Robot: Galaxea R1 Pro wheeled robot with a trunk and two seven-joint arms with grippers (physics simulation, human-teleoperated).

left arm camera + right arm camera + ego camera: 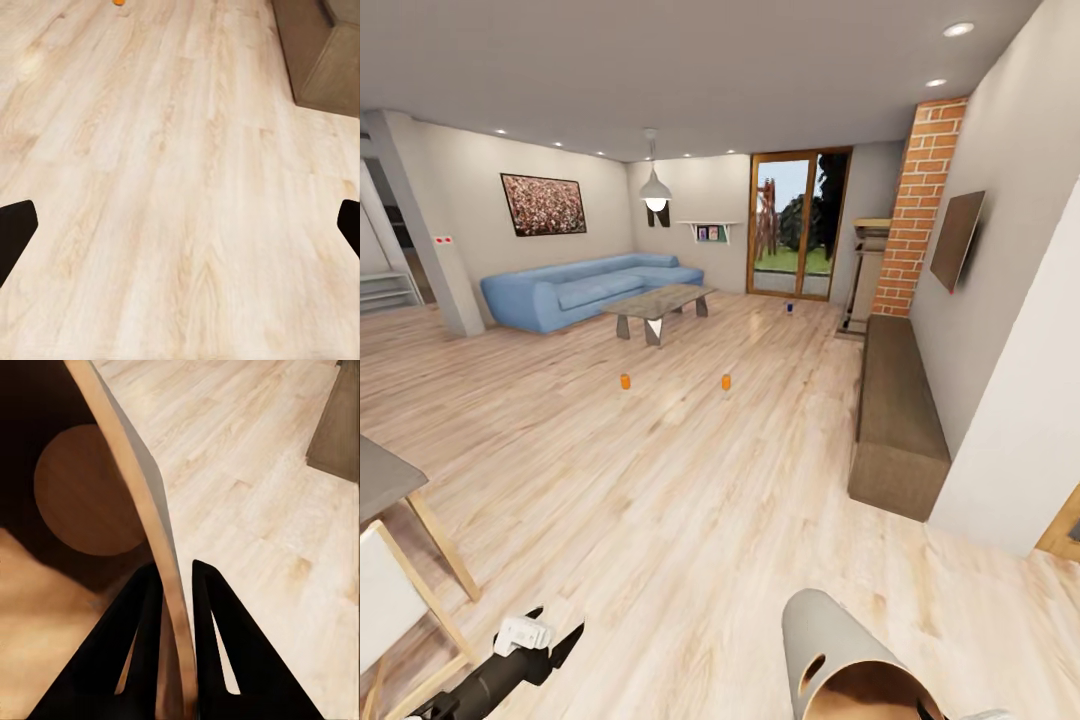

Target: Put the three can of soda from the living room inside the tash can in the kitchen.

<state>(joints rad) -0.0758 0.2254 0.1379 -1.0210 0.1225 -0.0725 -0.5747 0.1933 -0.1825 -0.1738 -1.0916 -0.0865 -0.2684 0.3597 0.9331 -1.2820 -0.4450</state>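
Two orange soda cans point(625, 381) point(726, 382) stand apart on the wood-plank floor in the middle of the living room. A dark blue can point(789, 308) stands farther off, near the glass doors. The trash can point(840, 650) is tipped at the head view's lower edge, its brown inside showing. My right gripper point(178, 577) is shut on the bin's rim point(142, 495), one finger inside and one outside. My left gripper point(555, 628) hangs low over bare floor, open and empty point(180, 225). One orange can point(118, 2) shows far ahead of it.
A blue sofa point(580, 290) and a low table point(658, 303) stand beyond the cans. A long brown bench point(898, 410) lines the right wall below the brick column point(920, 200). A wooden table and chair point(400, 560) stand close at the left.
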